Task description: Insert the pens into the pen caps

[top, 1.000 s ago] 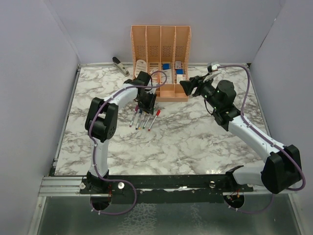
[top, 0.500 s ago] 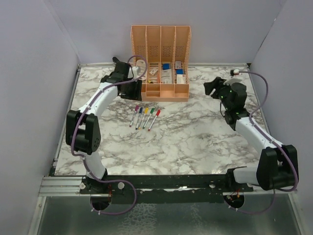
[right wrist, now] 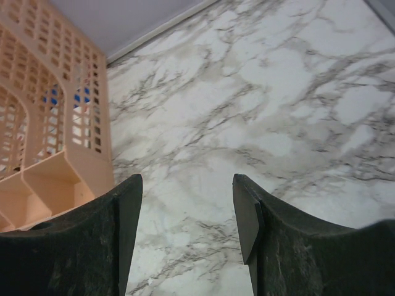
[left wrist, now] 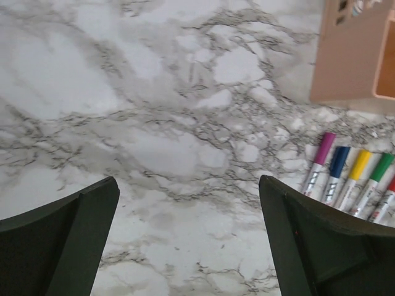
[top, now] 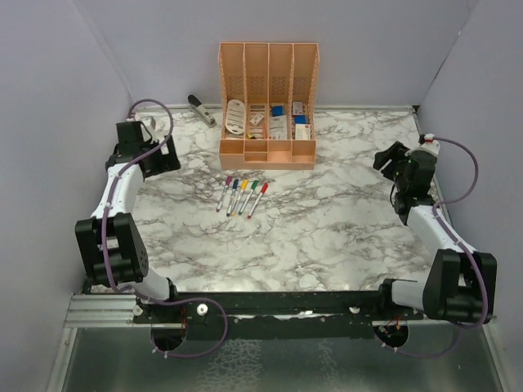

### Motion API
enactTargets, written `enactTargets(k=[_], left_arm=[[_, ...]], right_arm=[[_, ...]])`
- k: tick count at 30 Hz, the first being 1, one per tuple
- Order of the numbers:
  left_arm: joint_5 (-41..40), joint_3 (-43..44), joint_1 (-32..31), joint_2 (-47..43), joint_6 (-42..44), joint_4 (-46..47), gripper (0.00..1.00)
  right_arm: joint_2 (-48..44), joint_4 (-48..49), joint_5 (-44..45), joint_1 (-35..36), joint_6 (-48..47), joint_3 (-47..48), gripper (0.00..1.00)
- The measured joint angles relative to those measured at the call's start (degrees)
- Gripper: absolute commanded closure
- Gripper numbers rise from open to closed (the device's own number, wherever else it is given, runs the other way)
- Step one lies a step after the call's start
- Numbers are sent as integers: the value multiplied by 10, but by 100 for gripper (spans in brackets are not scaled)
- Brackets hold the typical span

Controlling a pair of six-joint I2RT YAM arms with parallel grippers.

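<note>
Several pens lie side by side on the marble table in front of the organiser. Each has a coloured pen cap on its far end: purple, blue, yellow, green, and red at the frame edge. My left gripper hangs over the table's far left, well away from the pens. It is open with only bare marble between its fingers. Over the right side, my right gripper is also open and holds nothing.
A peach desk organiser with small items stands at the back centre; it also shows as the organiser in the left wrist view and the organiser in the right wrist view. A grey stapler lies to its left near the back wall.
My left arm swung from above the pens to the table's far left, and its gripper opened wide. My right arm drew back from beside the organiser to the right edge.
</note>
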Motion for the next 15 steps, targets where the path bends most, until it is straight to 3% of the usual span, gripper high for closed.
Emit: enactTargets(k=[8, 15], left_arm=[[7, -84, 102, -16, -2, 81, 1], [91, -193, 193, -21, -17, 182, 1]], right_arm=[[-8, 4, 34, -68, 14, -51, 39], [-17, 11, 38, -115, 29, -95, 39]])
